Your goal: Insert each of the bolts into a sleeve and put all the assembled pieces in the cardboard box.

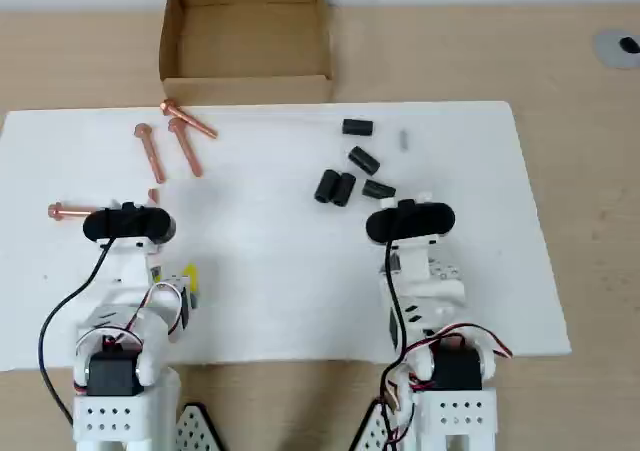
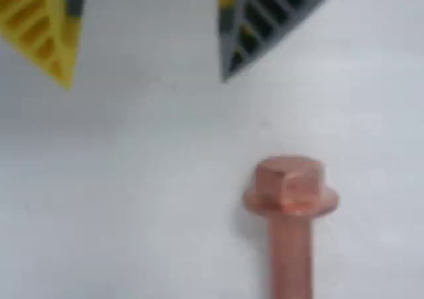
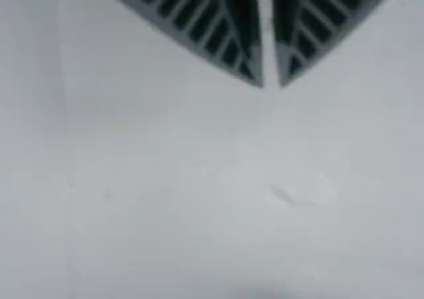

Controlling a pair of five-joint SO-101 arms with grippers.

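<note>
- High view: copper bolts (image 1: 185,131) lie on the left of the white sheet (image 1: 260,271), black sleeves (image 1: 345,186) lie mid-right, and the cardboard box (image 1: 245,76) stands beyond on the desk (image 1: 580,121).
- Left wrist view: the left claw (image 2: 144,79) is spread and holds nothing; one bolt (image 2: 290,199) lies near it.
- Right wrist view: the right claw (image 3: 270,83) is nearly closed over the sheet.

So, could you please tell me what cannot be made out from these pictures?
- High view: the leftmost bolt has the end of its shank hidden under the left arm.
- High view: a copper tip pokes out from behind that arm. The rest is covered, so it can't be identified.
- Left wrist view: the close bolt has its shank cut off by the picture's edge.
- High view: a grey speck near the sleeves is too small to name.
</note>
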